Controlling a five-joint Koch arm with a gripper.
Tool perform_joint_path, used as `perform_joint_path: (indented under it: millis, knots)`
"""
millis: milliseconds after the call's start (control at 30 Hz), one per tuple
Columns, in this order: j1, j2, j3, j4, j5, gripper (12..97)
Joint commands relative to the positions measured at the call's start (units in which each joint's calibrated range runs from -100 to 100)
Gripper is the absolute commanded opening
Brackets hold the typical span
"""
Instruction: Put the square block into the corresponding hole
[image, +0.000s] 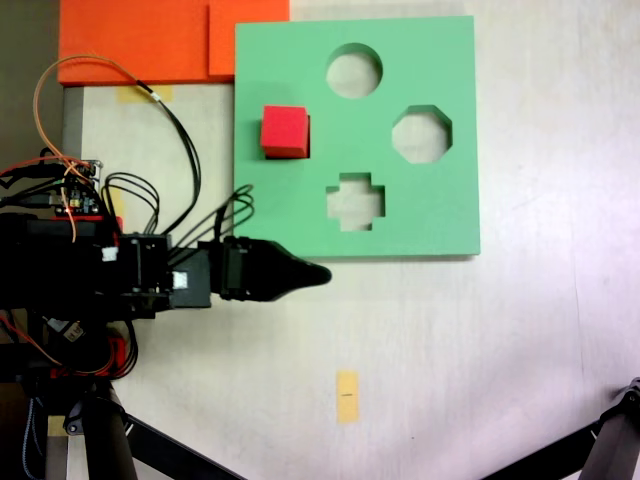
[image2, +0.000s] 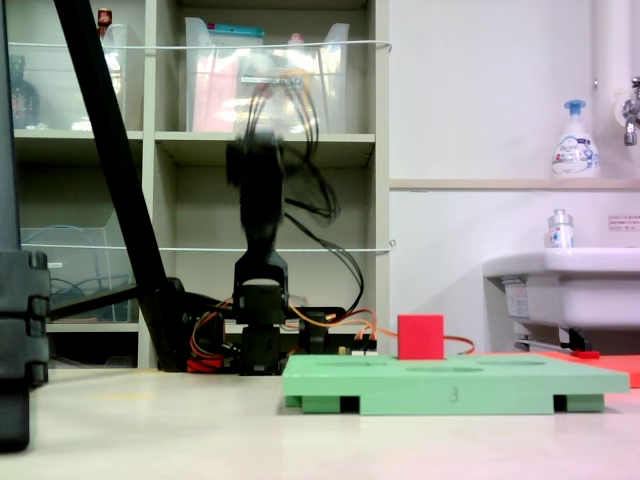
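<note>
1. Here, in a fixed view from above, the red block (image: 284, 131) sits on the left part of the green board (image: 280, 215), with a dark edge of the square hole (image: 308, 137) showing along its right side; it looks seated in or over that hole, slightly askew.
2. In a fixed view from table height, the block (image2: 420, 336) stands up out of the board (image2: 455, 386), most of it above the top face.
3. The gripper (image: 318, 274) points right, just below the board's lower edge, well apart from the block and holding nothing.
4. Only one dark tapered tip shows from above, so I cannot tell whether the jaws are apart or together.
5. In the low view the arm (image2: 258, 200) rises upright behind the board and is blurred.
6. The board also has a round cutout (image: 354, 70), an octagonal cutout (image: 421, 134) and a cross cutout (image: 356, 201), all empty.
7. Orange slabs (image: 150, 40) lie at the top left, touching the board's upper left corner.
8. A strip of yellow tape (image: 347, 396) lies on the table (image: 520, 350) below the board.
9. A sink (image2: 560, 290) and a soap bottle (image2: 573, 140) stand at the right of the low view, with shelves (image2: 200, 150) behind the arm.
</note>
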Motion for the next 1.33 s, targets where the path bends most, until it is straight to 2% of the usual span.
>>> perform_joint_path:
  millis: [0, 167, 267, 400, 567, 1300]
  knots:
    - [-0.29, -1.5, -12.24, 23.73, -2.49, 60.5]
    - [-1.07, -1.5, -43.85, 56.86, -2.44, 55.8]
    - [-1.03, -1.5, -59.3, 62.25, -2.39, 52.8]
    - [-0.98, -1.5, -64.09, 62.15, -2.44, 50.2]
    - [-1.03, -1.5, -64.09, 43.86, -2.39, 48.3]
    - [-1.07, -1.5, -64.09, 45.21, -2.39, 48.7]
